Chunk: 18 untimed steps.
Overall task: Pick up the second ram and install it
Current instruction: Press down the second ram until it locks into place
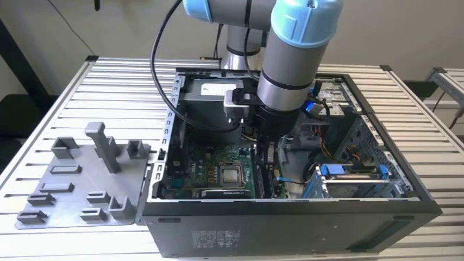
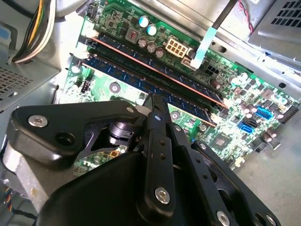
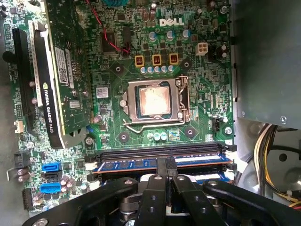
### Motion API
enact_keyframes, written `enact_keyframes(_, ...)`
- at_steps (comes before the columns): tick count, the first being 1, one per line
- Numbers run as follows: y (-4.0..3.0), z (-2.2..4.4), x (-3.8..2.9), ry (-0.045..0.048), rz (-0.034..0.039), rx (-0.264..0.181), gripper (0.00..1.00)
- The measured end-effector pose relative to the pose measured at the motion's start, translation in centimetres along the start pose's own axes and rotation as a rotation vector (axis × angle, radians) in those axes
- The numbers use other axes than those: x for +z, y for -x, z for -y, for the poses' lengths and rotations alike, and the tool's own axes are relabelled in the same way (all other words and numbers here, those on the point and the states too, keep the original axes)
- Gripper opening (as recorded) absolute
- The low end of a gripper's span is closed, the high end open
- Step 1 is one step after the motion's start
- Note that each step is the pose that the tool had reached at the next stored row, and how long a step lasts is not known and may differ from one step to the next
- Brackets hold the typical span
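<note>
Inside the open computer case (image 1: 290, 209), my gripper (image 1: 265, 163) hangs over the motherboard's memory slots. In both wrist views its two black fingers are shut together. Their tips (image 3: 166, 165) rest on the top edge of the second ram (image 3: 127, 165), a long blue-and-dark stick standing edge-up in its slot (image 2: 120, 76). The gripper (image 2: 154, 102) closes along the stick's length, not across it. Another memory stick (image 2: 141, 60) stands in the slot beside it.
A bare processor in its socket (image 3: 153, 101) and a graphics card (image 3: 54, 84) sit on the green motherboard. The power supply (image 1: 210, 95) and its cables (image 3: 270, 160) crowd the case. A grey tray with posts (image 1: 80, 179) lies at the exterior view's left.
</note>
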<state>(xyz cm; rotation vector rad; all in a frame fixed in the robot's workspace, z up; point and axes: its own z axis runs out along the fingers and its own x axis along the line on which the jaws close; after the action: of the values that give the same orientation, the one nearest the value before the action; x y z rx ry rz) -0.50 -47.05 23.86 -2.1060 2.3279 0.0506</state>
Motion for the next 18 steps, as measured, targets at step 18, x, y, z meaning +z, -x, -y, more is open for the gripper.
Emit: enact_keyframes(18,-0.01,0.12,0.99,0.0006,-0.0005,-0.024,0.11)
